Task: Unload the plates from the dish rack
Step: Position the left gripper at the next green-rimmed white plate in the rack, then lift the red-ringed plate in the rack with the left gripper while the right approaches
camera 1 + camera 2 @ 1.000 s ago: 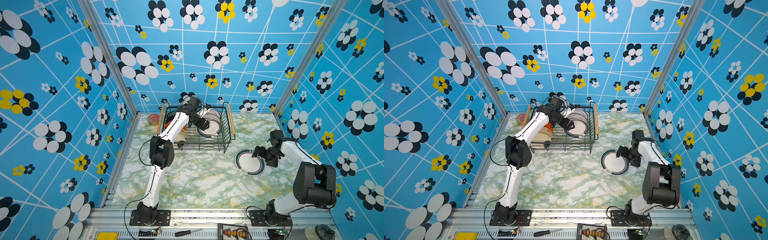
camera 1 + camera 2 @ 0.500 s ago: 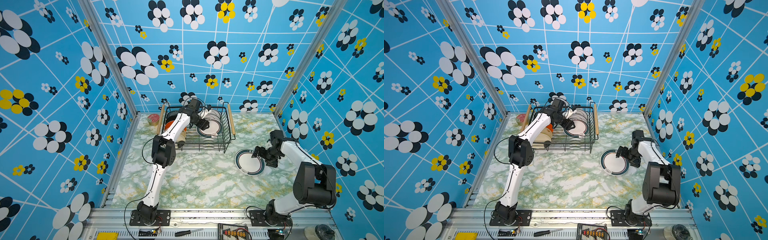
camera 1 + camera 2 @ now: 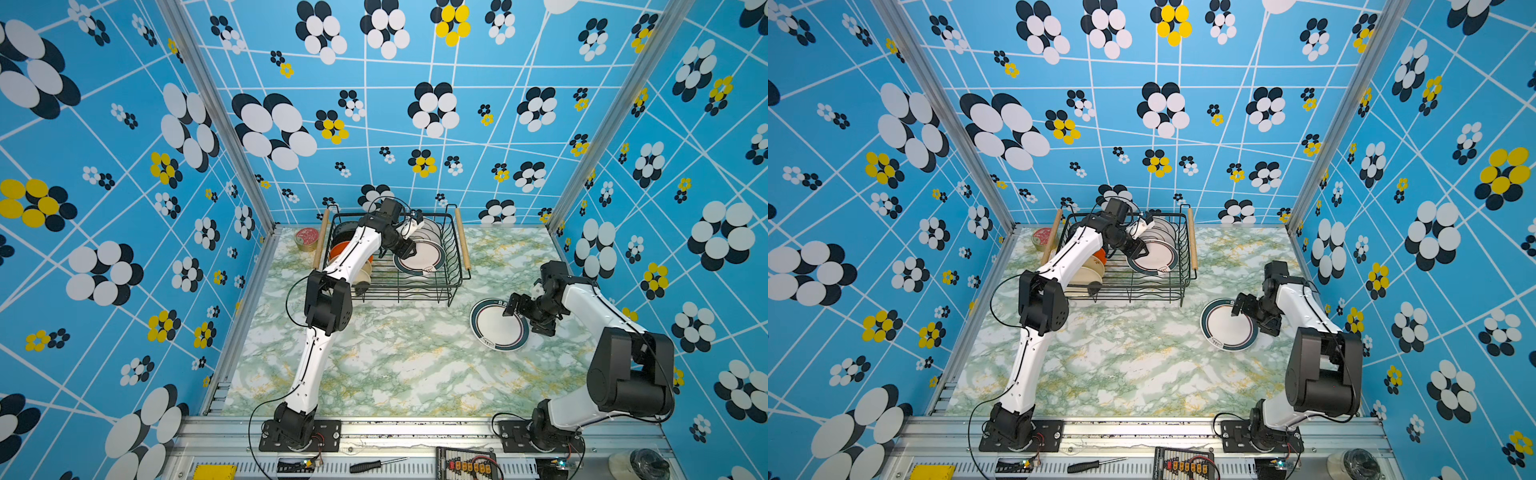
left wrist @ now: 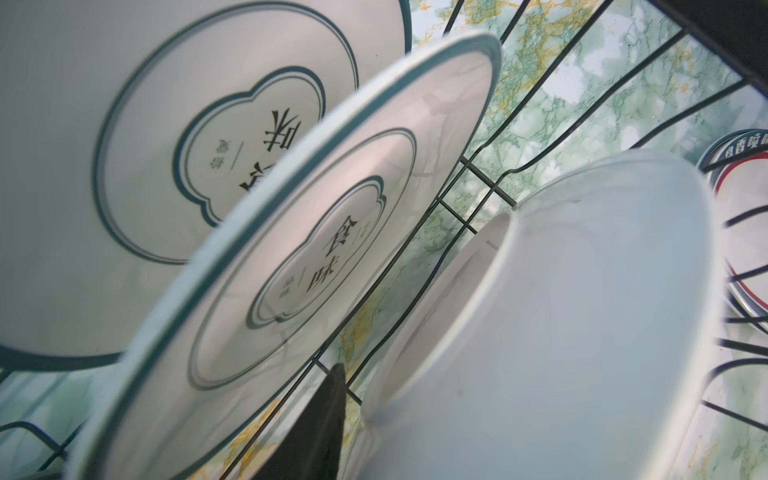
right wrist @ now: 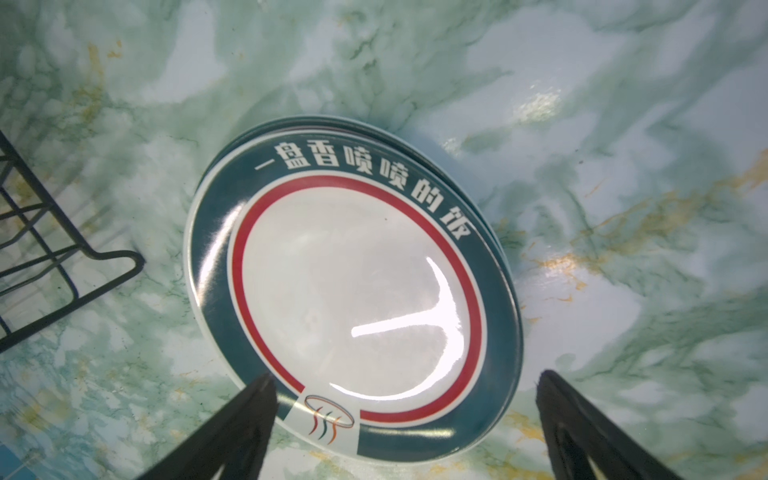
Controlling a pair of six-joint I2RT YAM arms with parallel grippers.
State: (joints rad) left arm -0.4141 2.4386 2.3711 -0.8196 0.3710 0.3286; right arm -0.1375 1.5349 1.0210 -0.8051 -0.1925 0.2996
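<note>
Plates (image 3: 422, 258) stand on edge inside the dish rack (image 3: 419, 291).

Red-lidded tin (image 3: 306, 238) on marble table (image 3: 395, 353); screwdriver (image 3: 376, 465), seemingly, front rail (image 3: 415, 432).

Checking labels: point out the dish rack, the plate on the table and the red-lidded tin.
dish rack (image 3: 462, 245), in a top view, wooden handle
plate on the table (image 3: 496, 333), in a top view, centre
red-lidded tin (image 3: 306, 237), in a top view, lid

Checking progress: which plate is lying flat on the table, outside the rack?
The teal-banded plate with the red ring, flat on the marble table right of the dish rack. The other plates all stand or lean on edge inside it.
</note>
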